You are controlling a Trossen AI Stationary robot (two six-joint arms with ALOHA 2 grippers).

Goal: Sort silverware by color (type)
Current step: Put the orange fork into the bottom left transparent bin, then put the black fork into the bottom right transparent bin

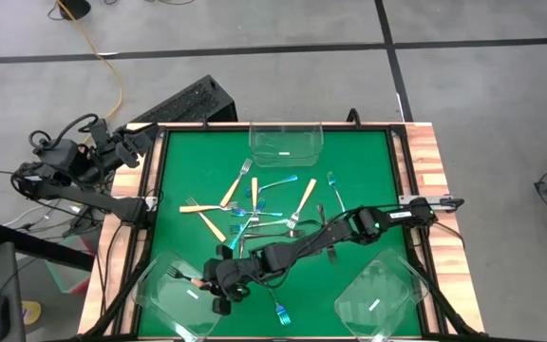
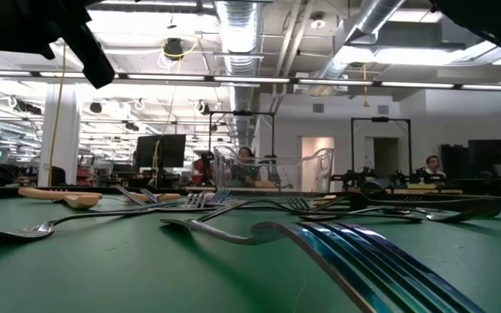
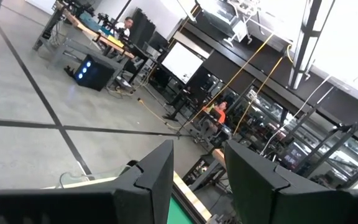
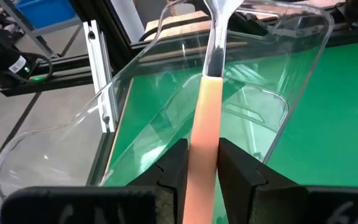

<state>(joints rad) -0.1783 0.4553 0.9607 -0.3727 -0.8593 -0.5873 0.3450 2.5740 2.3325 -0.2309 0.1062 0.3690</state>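
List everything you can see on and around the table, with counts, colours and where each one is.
Table: one, green top, wood edges.
Tubs: three, clear; one at the far edge, one at the near left corner, one at the near right corner.
Tan forks: about four loose at mid-table, plus one in the right gripper over the near left tub.
Blue forks: several, mid-table, one near the front edge.
Grey forks: a few, right of centre; exact count unclear.
Cable: one, yellow, on the floor.
People: a few, far in the room behind.
Left gripper: open, parked off the table's left side.
Right gripper: fingers around the tan fork.
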